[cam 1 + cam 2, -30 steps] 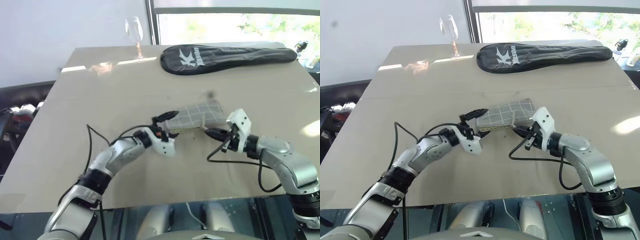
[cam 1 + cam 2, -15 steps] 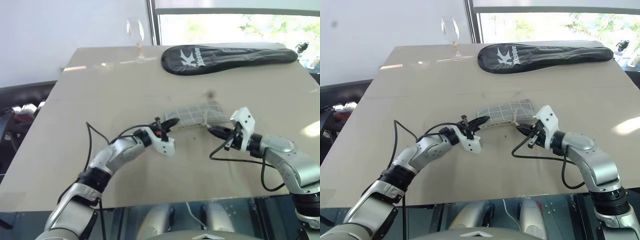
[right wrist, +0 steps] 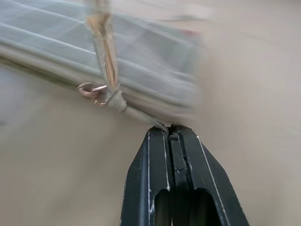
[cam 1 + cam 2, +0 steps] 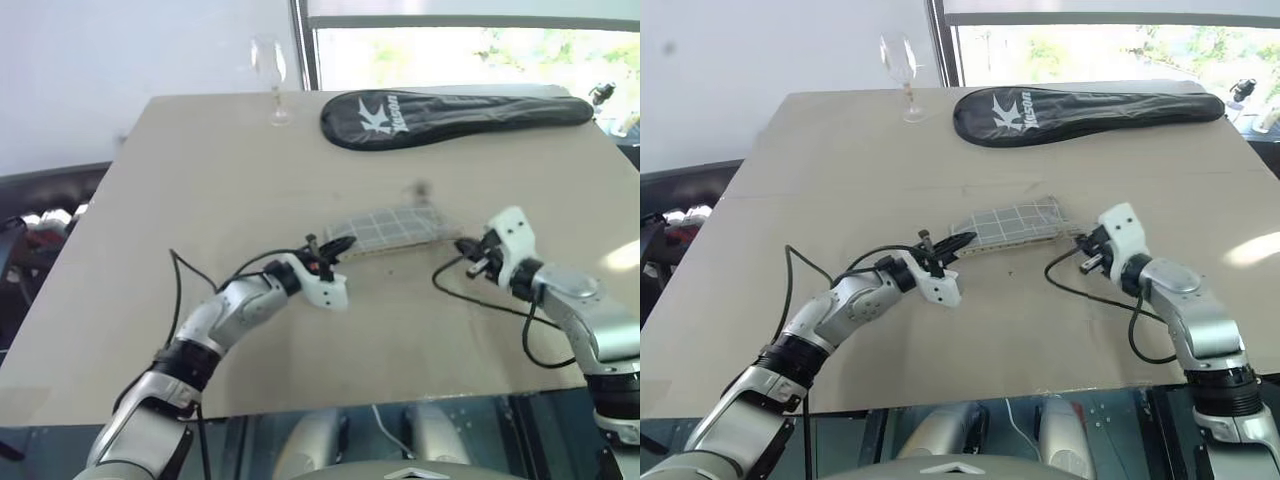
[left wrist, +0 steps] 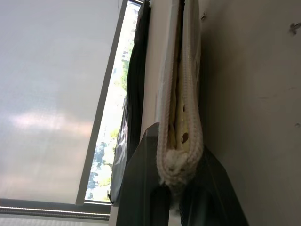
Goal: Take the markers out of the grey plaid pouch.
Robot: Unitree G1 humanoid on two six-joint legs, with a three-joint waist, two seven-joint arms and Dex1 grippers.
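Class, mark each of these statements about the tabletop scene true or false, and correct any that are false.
1. The left gripper is shut on one end of the grey plaid pouch. True.
2. The wine glass lies tipped over beside the pouch. False: it stands upright at the table's far edge.
3. The right gripper is shut on the pouch's pull cord. True.
4. The black racket cover lies on top of the pouch. False: it lies apart, at the far side.
5. Several markers lie on the table beside the pouch. False: none can be seen there.
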